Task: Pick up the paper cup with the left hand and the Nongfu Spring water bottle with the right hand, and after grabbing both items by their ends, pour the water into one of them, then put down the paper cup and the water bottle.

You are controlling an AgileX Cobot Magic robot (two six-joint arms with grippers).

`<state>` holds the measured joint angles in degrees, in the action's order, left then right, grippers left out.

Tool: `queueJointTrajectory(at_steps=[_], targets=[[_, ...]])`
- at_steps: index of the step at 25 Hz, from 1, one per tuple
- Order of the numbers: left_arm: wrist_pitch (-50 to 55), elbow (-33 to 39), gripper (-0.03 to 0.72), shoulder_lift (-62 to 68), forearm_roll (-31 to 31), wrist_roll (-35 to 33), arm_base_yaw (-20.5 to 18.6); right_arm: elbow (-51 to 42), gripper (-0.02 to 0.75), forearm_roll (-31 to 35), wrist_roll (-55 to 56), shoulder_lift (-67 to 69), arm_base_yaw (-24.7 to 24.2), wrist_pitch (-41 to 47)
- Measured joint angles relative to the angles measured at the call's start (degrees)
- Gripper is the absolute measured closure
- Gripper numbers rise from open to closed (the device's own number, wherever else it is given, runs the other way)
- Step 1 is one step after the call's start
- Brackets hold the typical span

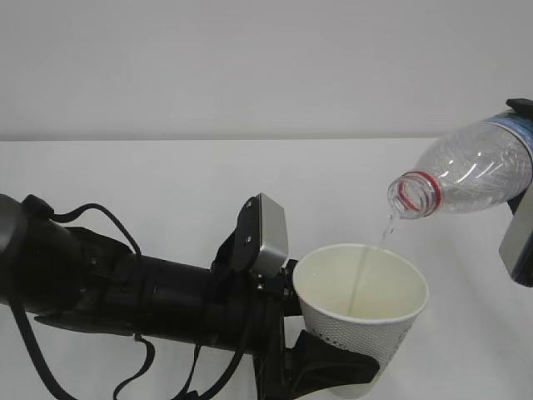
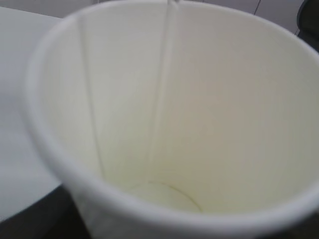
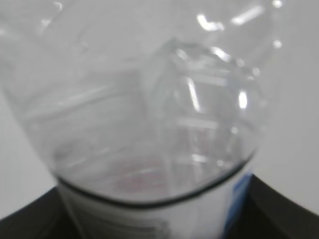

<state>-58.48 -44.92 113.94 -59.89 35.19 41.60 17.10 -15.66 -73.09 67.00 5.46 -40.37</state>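
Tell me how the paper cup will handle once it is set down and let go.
The paper cup probably stays light and easy to tip: the left wrist view shows little water in it yet. Its thin wall would likely dent under a hard squeeze from the left gripper. The narrow base suggests setting it down gently.

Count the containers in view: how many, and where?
2. A paper cup held low at centre by the left claw, and a tilted bottle at upper right, pouring water into it. Off-frame areas may hide more.

A bare test setup, likely a lab: a plain white counter (image 1: 166,175) meets a blank pale wall (image 1: 250,58) across the frame's upper half.
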Motion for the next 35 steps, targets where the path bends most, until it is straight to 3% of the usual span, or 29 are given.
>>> queueJointTrajectory(at_steps=[35], targets=[[0.0, 0.0, 0.163, 0.0, 0.0, 0.0, 0.0, 0.0, 0.235, 0.2, -1.3, 0.0, 0.0, 0.0]])
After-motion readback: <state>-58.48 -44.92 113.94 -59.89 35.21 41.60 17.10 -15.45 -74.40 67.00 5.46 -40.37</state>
